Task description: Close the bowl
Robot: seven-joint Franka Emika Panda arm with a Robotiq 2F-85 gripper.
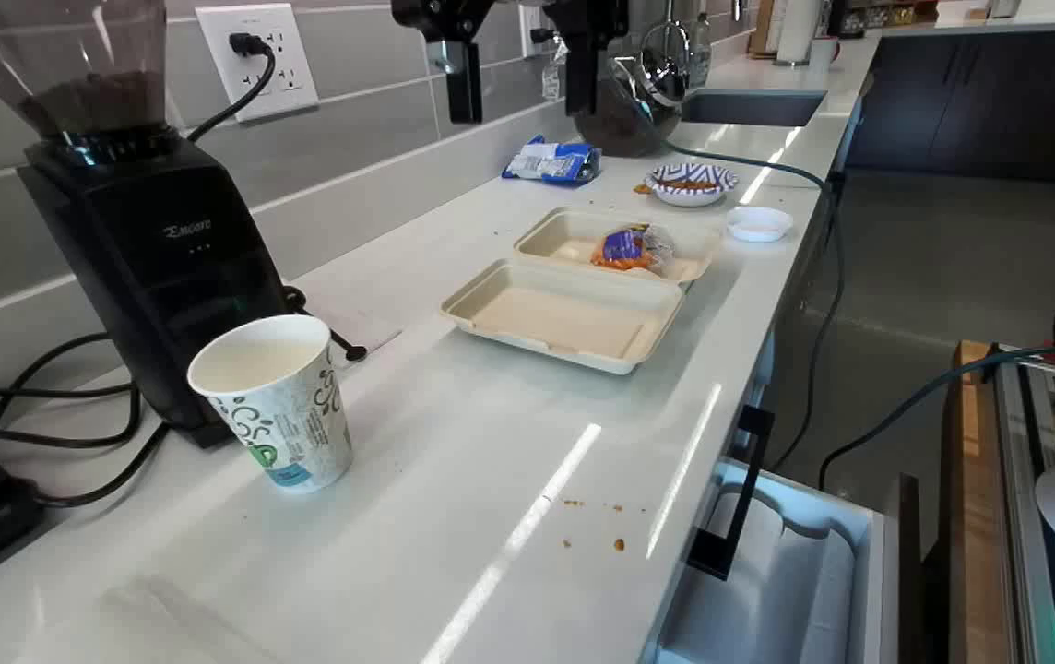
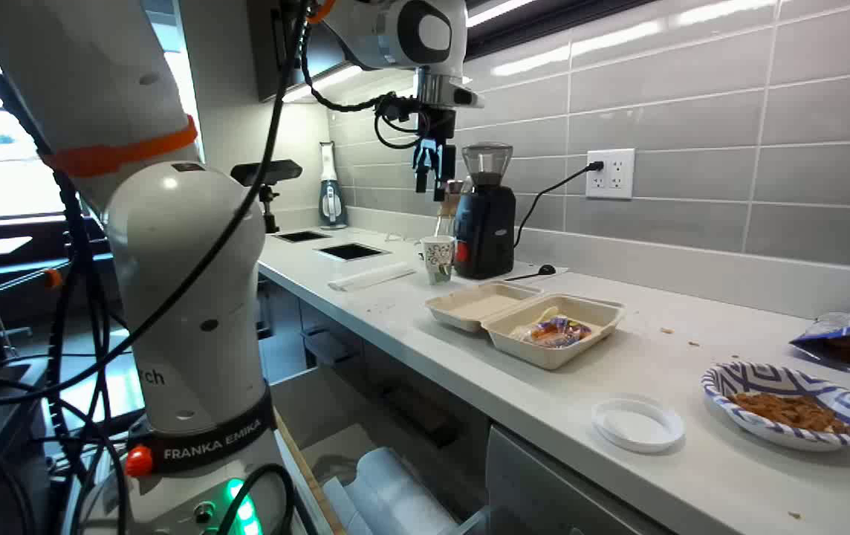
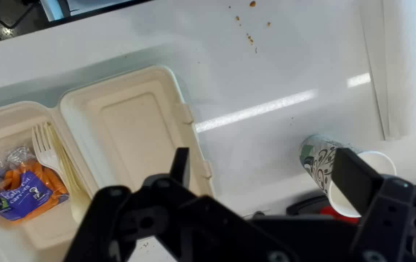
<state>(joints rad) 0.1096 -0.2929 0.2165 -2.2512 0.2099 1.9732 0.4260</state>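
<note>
The bowl is a pale beige hinged clamshell box, lying wide open on the counter in both exterior views [image 1: 564, 314] [image 2: 478, 303]. Its lid half is empty. Its other half holds a bag of carrots [image 1: 624, 247]. In the wrist view the bowl [image 3: 135, 134] fills the left side, and a fork [image 3: 48, 153] lies beside the carrots near the hinge. My gripper [image 1: 524, 112] is open and empty, high above the counter, and also shows in an exterior view [image 2: 430, 192]. In the wrist view one fingertip overlaps the lid's edge and the other overlaps the paper cup; the gripper [image 3: 268, 171] touches neither.
A white paper cup [image 1: 274, 406] stands by the black coffee grinder [image 1: 159, 277]. A patterned bowl of food [image 2: 796, 409], a white round lid [image 2: 638, 423] and a blue snack bag [image 1: 553, 162] lie past the box. A drawer [image 1: 795, 572] stands open below the counter's edge.
</note>
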